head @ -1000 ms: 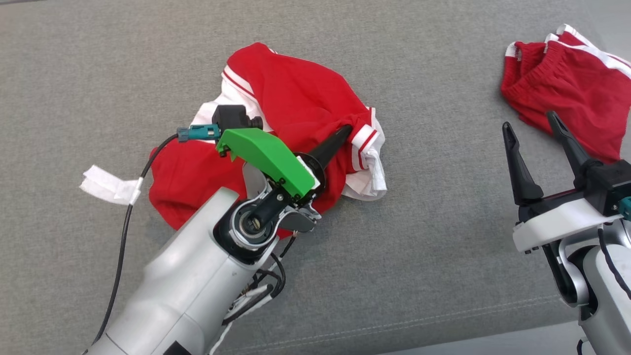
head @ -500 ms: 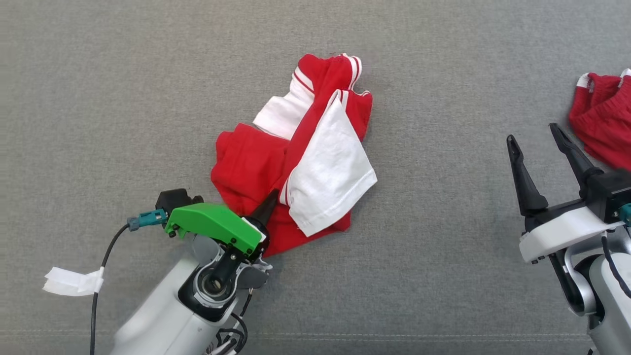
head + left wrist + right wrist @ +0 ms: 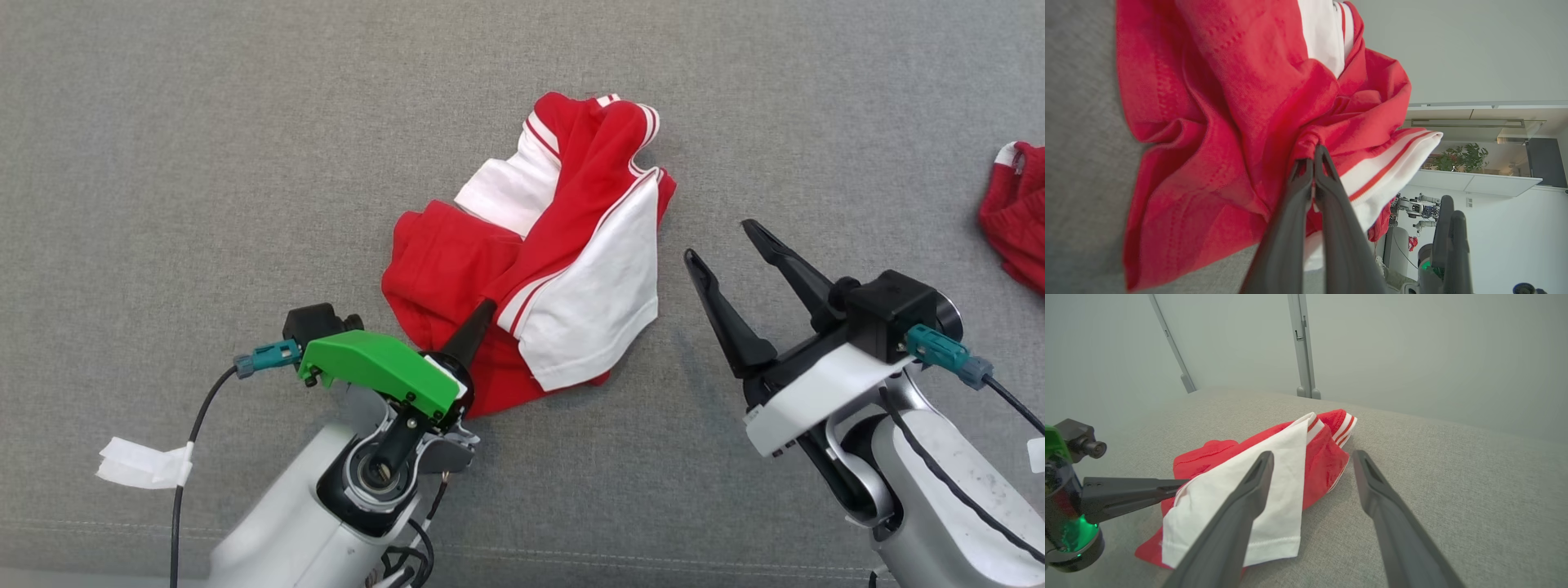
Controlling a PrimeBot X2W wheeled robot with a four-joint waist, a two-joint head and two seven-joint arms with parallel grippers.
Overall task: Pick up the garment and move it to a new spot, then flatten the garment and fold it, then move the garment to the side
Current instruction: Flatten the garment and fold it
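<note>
The red-and-white garment [image 3: 445, 269] lies crumpled mid-frame — soft, light, likely to sag when lifted — its red fold pinched in the closed left gripper [image 3: 487, 307], while the right gripper [image 3: 718, 240], wide and empty at its right, would best take a hemmed edge.

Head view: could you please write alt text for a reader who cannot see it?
The left gripper is shut on a fold of a crumpled red and white garment on a grey fabric surface. The right gripper stands open to the garment's right, not touching it. A second red garment lies at the right edge.
</note>
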